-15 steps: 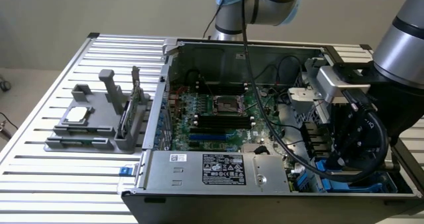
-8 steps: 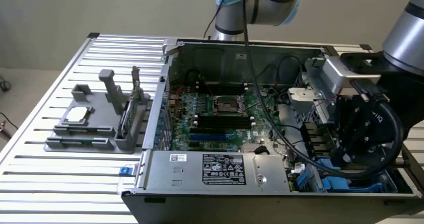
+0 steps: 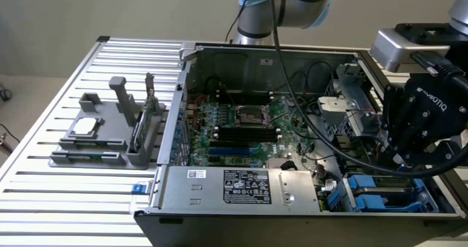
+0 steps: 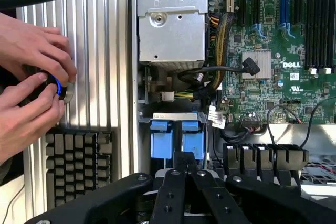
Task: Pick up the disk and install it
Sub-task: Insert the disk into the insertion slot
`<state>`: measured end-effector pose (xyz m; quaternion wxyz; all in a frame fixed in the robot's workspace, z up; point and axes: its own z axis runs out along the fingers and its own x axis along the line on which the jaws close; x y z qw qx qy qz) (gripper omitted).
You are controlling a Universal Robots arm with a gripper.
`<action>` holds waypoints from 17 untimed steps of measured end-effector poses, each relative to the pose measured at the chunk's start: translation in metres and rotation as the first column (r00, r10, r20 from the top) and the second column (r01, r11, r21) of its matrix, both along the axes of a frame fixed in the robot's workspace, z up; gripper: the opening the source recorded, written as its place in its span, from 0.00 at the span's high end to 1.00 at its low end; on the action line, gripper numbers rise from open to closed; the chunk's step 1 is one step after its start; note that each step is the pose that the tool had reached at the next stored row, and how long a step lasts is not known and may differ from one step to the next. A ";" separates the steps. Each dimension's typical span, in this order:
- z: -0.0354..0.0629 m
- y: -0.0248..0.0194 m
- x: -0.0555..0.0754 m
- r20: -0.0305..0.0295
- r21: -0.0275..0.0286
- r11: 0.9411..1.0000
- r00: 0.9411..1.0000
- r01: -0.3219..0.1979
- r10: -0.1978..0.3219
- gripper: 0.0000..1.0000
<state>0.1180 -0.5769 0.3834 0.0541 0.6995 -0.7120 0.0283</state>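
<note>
The disk shows edge on by its blue plastic carrier (image 4: 176,142), seated in the drive bay at the corner of the open computer case (image 3: 183,93). In the exterior view the same blue carriers (image 3: 380,195) lie low at the right, beside the power supply. My gripper (image 4: 184,157) is shut, its black fingers pressed together right over the blue carrier, with nothing seen between them. From outside, the gripper (image 3: 398,160) hangs above the drive bay. Whether the fingertips touch the carrier cannot be told.
A grey power-supply box (image 3: 241,187) sits beside the bay, with the motherboard (image 3: 241,121) behind it. A person's hands (image 4: 31,82) hold a round blue-lit knob on the slatted table (image 3: 44,203). A grey stand (image 3: 102,132) with a chip is at the exterior view's left. Black cables (image 3: 292,93) hang over the case.
</note>
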 end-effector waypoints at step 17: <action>-0.0163 0.0005 0.028 -0.001 0.000 0.999 0.999 -0.051 0.051 0.89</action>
